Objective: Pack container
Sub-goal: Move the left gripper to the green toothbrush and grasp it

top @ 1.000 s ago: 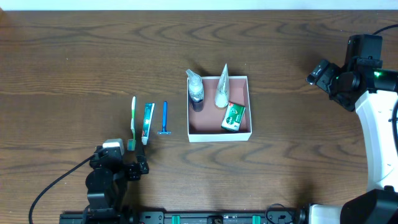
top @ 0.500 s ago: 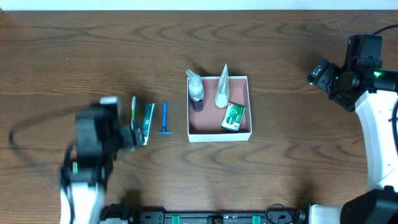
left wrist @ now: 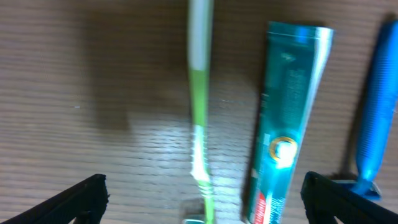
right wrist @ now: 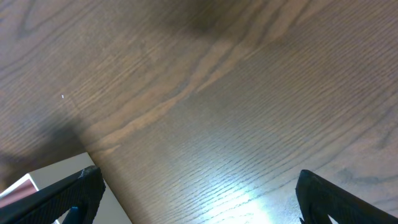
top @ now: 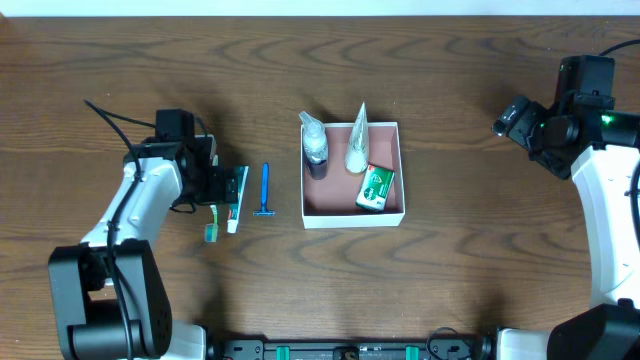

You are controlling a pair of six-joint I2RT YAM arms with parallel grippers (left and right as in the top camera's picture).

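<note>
The container point(top: 335, 203), a shallow white box with a pinkish inside, sits mid-table. It holds a small bottle point(top: 316, 150), a white cone-shaped tube point(top: 356, 145) and a small green box point(top: 375, 187). To its left lie a blue razor point(top: 265, 190), a teal toothpaste tube point(top: 238, 198) and a green-white toothbrush point(top: 211, 225). My left gripper point(top: 218, 185) hovers open over the toothbrush point(left wrist: 199, 124) and toothpaste point(left wrist: 283, 124), with the razor point(left wrist: 376, 112) at the right edge of that view. My right gripper point(top: 510, 118) is open and empty, far right of the container.
The right wrist view shows bare wood between the open fingers point(right wrist: 199, 199) and a white corner of the container point(right wrist: 37, 180) at lower left. The left arm's cable point(top: 110, 115) trails over the table to the left.
My left arm has swung from the table's front edge up to the toiletries and now hangs over the toothbrush and toothpaste. The right arm and the objects have not moved.
</note>
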